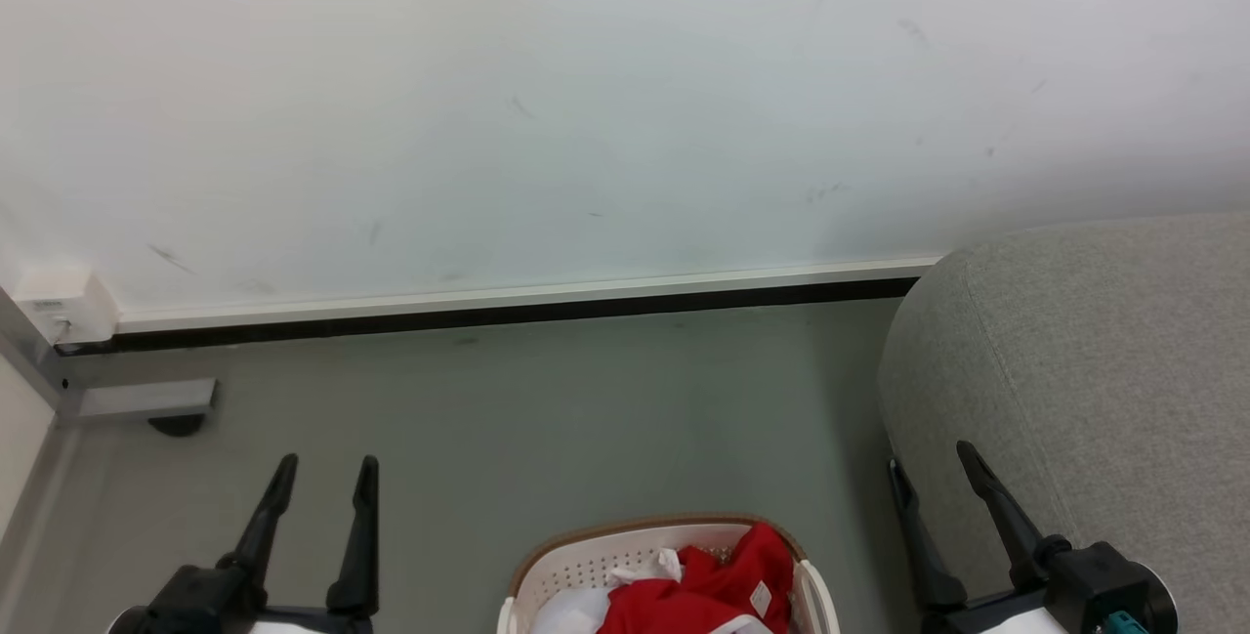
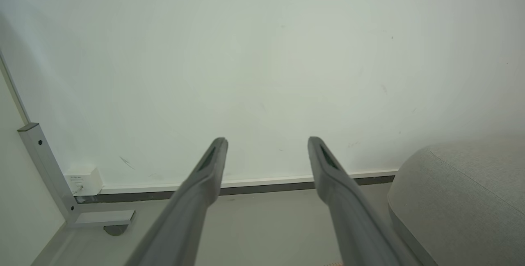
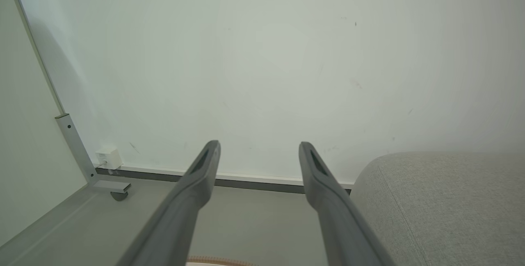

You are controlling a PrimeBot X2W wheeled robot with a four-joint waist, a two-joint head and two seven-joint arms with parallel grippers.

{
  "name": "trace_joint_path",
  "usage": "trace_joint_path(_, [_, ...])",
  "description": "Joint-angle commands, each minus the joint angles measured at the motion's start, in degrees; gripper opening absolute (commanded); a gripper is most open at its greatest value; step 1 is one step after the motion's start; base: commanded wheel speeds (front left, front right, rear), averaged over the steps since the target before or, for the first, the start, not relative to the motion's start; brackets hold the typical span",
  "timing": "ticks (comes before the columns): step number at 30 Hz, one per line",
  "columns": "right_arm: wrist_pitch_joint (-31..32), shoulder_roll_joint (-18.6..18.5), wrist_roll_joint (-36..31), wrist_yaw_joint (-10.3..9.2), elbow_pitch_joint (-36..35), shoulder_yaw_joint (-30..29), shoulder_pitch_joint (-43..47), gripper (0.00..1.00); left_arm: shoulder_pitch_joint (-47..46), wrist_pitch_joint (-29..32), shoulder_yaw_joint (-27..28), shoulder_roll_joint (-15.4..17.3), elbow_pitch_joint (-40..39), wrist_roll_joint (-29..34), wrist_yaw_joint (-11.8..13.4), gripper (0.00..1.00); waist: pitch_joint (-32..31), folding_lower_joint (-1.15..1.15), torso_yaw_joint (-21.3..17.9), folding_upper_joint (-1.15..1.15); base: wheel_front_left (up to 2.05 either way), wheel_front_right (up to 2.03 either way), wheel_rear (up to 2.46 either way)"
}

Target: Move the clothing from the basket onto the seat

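Status: left gripper (image 1: 327, 466) spread, empty, touching nothing; right gripper (image 1: 930, 458) spread, empty, near seat (image 1: 1074, 370). Red clothing (image 1: 703, 590) heaped in basket (image 1: 576, 561) between grippers.

Red clothing (image 1: 708, 595); cream basket (image 1: 586, 566), brown rim; grey seat (image 1: 1094, 370).

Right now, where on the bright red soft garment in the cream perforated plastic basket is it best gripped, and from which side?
Probably pinch the raised bunched fold at the far right of the red garment, coming down from above: that peak stands highest, and the walls of the basket block a sideways approach. The open right gripper is nearer.
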Motion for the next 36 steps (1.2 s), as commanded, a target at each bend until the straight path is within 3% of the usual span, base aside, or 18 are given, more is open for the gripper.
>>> trace_joint_path(1, [-0.02,-0.32,0.18,-0.12,0.1,0.0,-0.35,1.0,0.66,-0.04,0.25,0.06,0.03,0.11,-0.1,1.0,0.03,0.0,-0.08,0.0,0.0,0.0,0.0])
trace_joint_path(14, [-0.02,-0.33,1.89,-0.12,-0.37,-1.34,-0.35,1.0,0.45,-0.04,0.08,0.2,0.33,-0.59,-0.05,1.0,0.5,0.0,-1.56,0.0,0.0,0.0,0.0])
trace_joint_path(26, [-0.01,-0.32,3.76,-0.12,-2.0,-3.22,-0.59,1.0,-0.37,-0.04,-1.28,0.81,1.49,-1.92,-0.05,1.0,2.56,0.0,-6.2,0.0,0.0,0.0,0.0])
trace_joint_path(36, [0.0,-0.28,5.26,-0.12,-3.43,-5.37,-1.63,1.0,-3.04,-0.03,-5.02,3.17,5.36,-4.38,-0.06,1.0,7.21,0.0,-10.25,0.0,0.0,0.0,0.0])
